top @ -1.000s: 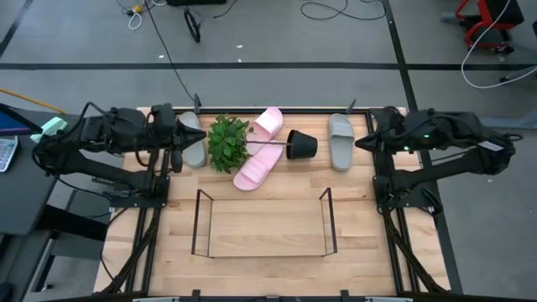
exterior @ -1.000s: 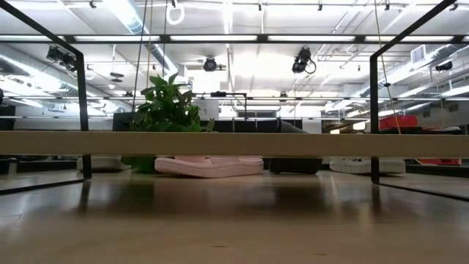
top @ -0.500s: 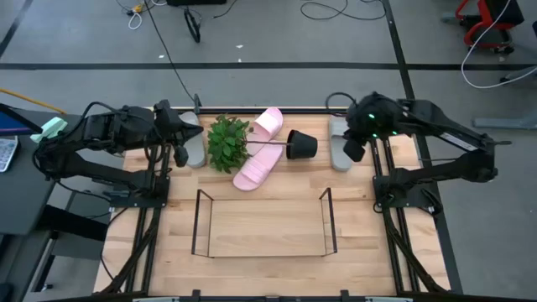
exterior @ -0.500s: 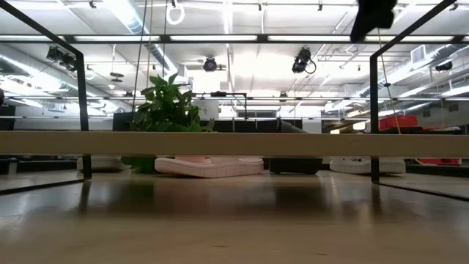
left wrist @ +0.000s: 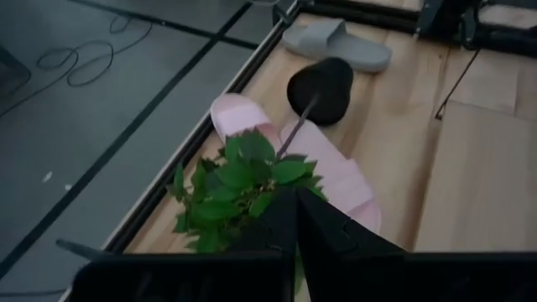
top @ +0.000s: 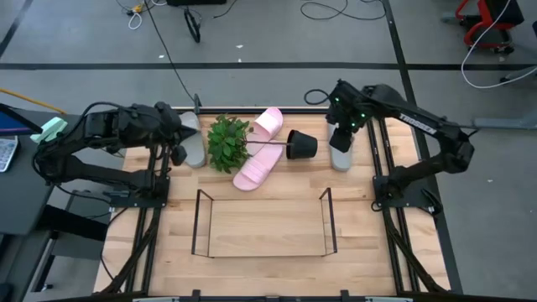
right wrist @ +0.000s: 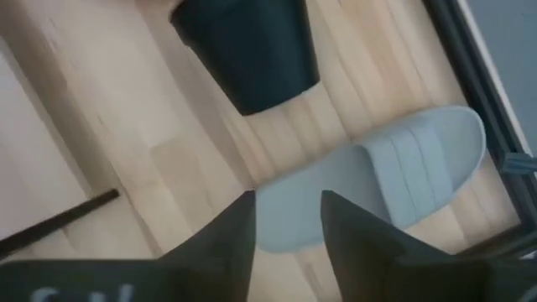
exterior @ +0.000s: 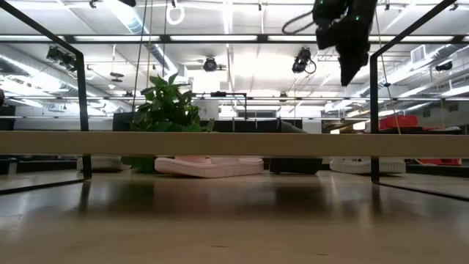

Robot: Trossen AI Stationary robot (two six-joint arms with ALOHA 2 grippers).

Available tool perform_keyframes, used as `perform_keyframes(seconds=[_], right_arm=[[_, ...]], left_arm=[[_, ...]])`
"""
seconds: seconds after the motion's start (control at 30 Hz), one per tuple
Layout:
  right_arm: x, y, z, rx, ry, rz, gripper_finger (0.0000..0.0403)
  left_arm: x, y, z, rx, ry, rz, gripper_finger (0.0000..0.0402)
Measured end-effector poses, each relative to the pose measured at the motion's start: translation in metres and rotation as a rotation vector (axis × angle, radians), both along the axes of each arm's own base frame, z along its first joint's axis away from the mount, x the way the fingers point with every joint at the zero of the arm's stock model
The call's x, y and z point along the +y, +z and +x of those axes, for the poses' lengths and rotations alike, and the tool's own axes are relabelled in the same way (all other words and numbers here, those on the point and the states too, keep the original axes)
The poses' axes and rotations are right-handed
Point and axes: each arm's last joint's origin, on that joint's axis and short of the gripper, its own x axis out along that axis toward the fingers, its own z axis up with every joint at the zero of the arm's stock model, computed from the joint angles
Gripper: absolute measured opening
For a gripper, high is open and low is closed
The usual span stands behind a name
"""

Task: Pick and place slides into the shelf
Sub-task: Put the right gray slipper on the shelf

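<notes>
Shelf holds no slides yet: your right pincer, fingers parted, hangs well above one grey-green slide; left pincer, clenched and empty, beside the other; pink pair between them.

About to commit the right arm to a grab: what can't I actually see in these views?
- Left grey slide: high view, partly under the left end effector; low view shows only a sliver.
- Right grey slide: high view, its far end is under the right end effector.
- Second pink slide: leaves and stem overlap it.
</notes>
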Motion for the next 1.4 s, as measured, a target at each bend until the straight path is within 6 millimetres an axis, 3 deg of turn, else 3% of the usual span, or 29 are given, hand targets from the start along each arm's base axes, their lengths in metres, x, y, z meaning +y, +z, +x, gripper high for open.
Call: perform_keyframes(seconds=[0.2,0.43,0.73,1.4], right_arm=[[-0.008,-0.024,0.002,0.070,0.058,0.026,0.0217],[-0.009,-0.067,-0.002,0.200,0.083,-0.080,0.0266],[-0.012,-0.104,-0.010,0.376,0.084,-0.297,0.0272],[-0.017,-0.153,-0.022,0.392,0.015,-0.418,0.0270]], left_arm=[[0.000,-0.003,-0.002,0.034,0.009,-0.017,0.0022],[-0.001,-0.006,-0.004,0.068,0.009,-0.021,0.0019],[-0.001,-0.006,-0.005,0.078,0.004,-0.016,0.0016],[-0.001,-0.007,-0.006,0.090,0.005,-0.018,0.0020]])
